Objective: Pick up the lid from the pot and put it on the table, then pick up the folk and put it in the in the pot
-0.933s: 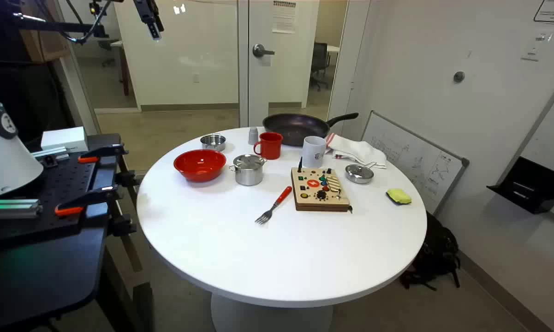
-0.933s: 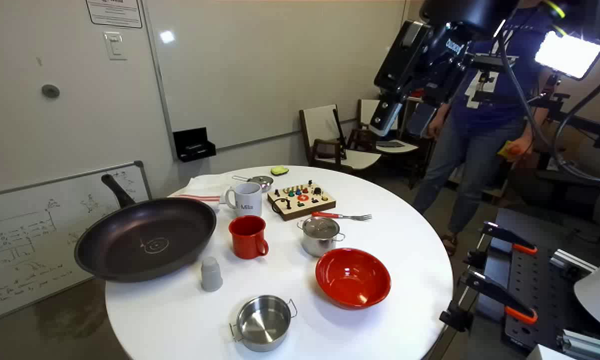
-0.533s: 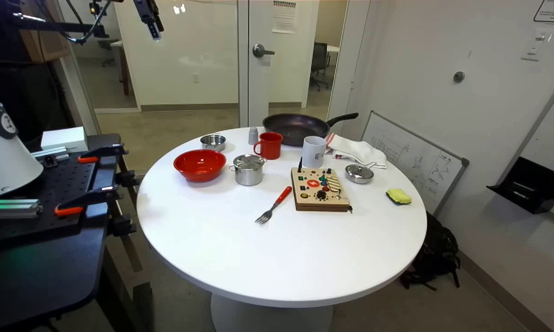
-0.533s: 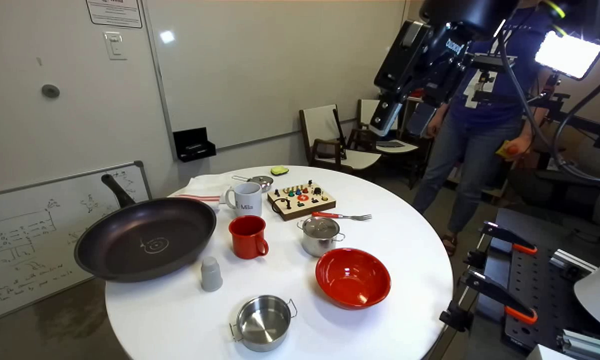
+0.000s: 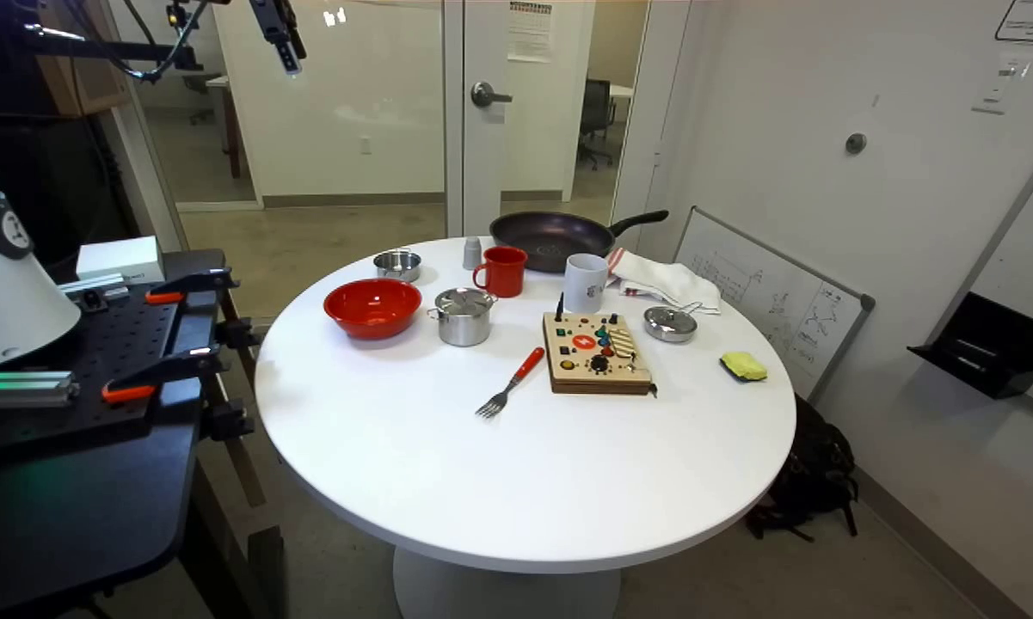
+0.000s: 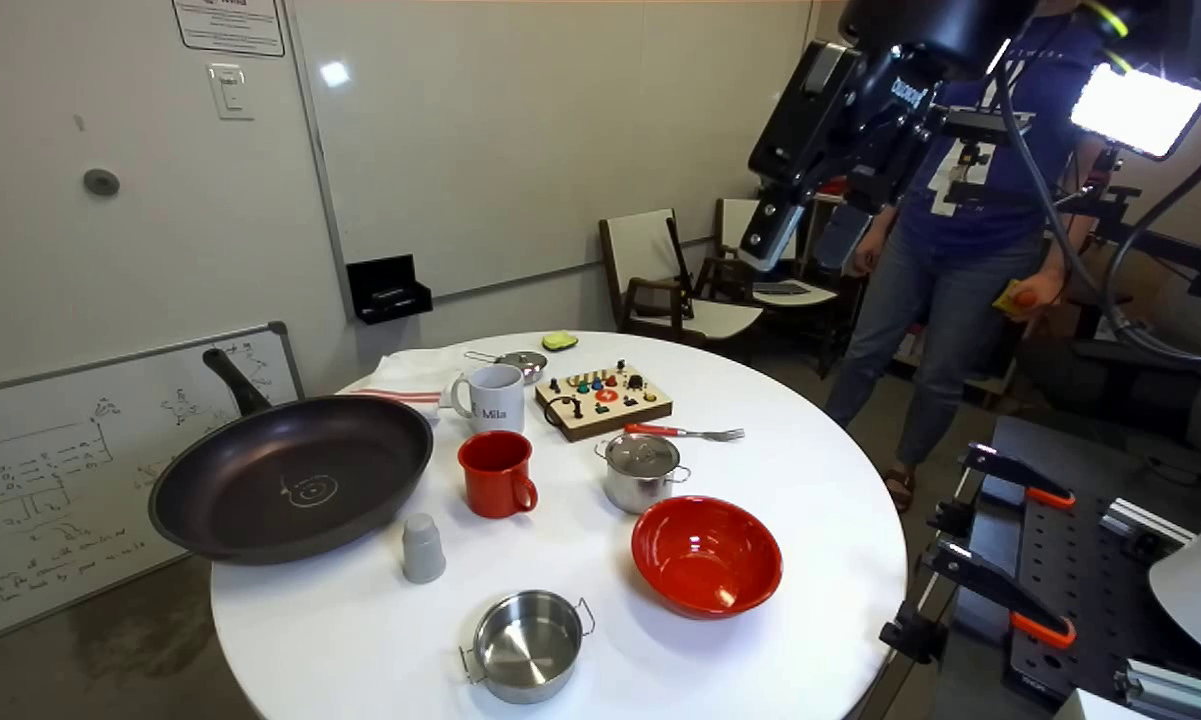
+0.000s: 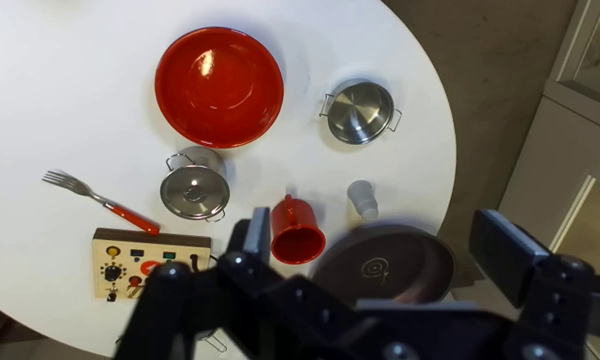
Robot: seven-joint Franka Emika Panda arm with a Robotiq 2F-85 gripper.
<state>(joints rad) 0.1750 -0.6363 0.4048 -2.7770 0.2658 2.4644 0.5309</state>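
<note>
The silvery lid (image 5: 464, 301) sits on the small steel pot (image 5: 464, 328), in both exterior views; the lid (image 7: 195, 192) and pot (image 7: 207, 157) also show left of centre in the wrist view. The fork (image 5: 511, 385) has a red handle and steel tines and lies flat on the white table (image 5: 482, 490) beside a wooden switch board. It also shows in the wrist view (image 7: 97, 196). My gripper (image 6: 805, 243) is open and empty, high above the table and away from pot and fork. In the wrist view its fingers (image 7: 383, 240) are wide apart.
Near the pot stand a red bowl (image 5: 372, 308) and a red mug (image 5: 504, 272). A steel bowl (image 6: 528, 645), grey shaker (image 6: 423, 548), black frying pan (image 6: 295, 480), white mug (image 6: 495, 398) and wooden board (image 6: 605, 400) also stand on the table. A person (image 6: 960, 250) stands behind the arm.
</note>
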